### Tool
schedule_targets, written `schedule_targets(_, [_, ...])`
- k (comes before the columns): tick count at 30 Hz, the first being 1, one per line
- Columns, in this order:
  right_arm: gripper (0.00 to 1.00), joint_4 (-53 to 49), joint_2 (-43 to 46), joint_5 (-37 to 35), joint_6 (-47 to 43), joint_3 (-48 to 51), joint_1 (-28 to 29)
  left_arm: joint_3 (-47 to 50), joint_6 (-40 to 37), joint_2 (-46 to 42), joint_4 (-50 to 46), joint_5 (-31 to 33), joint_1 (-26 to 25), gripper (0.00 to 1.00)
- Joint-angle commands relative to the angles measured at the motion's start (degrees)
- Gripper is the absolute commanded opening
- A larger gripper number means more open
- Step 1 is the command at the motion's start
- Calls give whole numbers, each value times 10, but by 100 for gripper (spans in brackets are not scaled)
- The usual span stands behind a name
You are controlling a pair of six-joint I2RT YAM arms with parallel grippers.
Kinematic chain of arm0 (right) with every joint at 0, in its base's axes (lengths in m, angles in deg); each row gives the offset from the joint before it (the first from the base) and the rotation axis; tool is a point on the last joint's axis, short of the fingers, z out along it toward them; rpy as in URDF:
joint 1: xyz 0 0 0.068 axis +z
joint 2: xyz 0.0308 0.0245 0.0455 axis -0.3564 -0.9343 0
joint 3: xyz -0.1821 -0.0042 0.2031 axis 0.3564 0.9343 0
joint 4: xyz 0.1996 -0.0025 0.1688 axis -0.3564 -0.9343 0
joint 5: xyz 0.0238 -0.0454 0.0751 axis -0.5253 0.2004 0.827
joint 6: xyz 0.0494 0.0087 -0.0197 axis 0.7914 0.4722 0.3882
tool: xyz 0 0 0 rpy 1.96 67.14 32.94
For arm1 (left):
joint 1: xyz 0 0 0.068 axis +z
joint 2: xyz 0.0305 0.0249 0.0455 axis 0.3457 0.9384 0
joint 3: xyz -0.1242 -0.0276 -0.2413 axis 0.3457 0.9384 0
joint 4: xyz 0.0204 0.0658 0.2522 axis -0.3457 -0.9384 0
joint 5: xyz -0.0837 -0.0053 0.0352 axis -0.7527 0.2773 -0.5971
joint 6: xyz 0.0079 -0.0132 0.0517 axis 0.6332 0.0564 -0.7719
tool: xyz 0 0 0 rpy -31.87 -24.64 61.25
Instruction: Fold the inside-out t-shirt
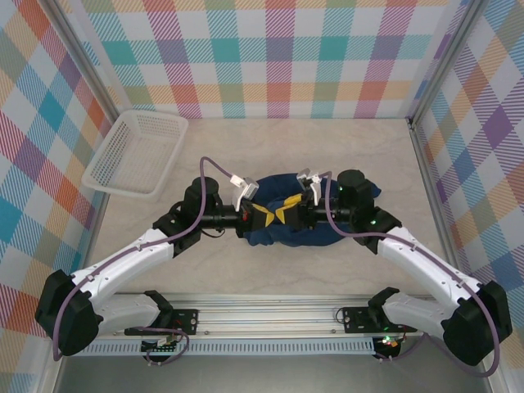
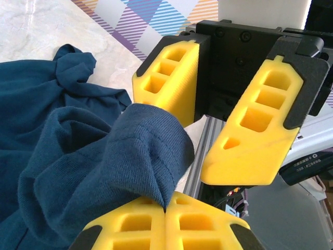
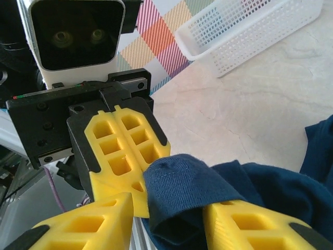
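Observation:
The dark navy inside-out t-shirt [image 1: 288,237] lies bunched at the table's middle, between both arms. My left gripper [image 1: 255,214] comes in from the left and is shut on a raised fold of the shirt [image 2: 140,151]; in the left wrist view its fingertips [image 2: 167,207] pinch the cloth. My right gripper [image 1: 288,213] faces it from the right and stands open. The same fold [image 3: 192,182] sits between the right gripper's fingers [image 3: 244,229], draped over one of them. The two grippers [image 3: 169,211] are almost touching.
A white mesh basket [image 1: 135,151] sits at the back left, also seen in the right wrist view [image 3: 244,31]. Checked walls close in the table on three sides. A metal rail [image 1: 270,307] runs along the near edge.

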Motion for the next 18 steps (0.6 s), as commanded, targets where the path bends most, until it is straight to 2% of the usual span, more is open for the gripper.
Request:
schedule_targets(1, [22, 25, -4, 18, 5, -16, 4, 4, -12, -7, 3, -9, 5, 0])
schedule_targets(4, [4, 31, 5, -1, 12, -18, 4, 8, -15, -8, -2, -1, 5, 0])
schedule_targets(6, [0, 16, 11, -9, 11, -36, 3, 13, -22, -7, -15, 12, 5, 0])
schedule_targets(11, [0, -11, 6, 36, 28, -84, 5, 15, -48, -31, -64, 55, 5, 39])
schedule_targets(18, [0, -121, -3, 53, -28, -134, 11, -7, -81, -89, -109, 113, 5, 62])
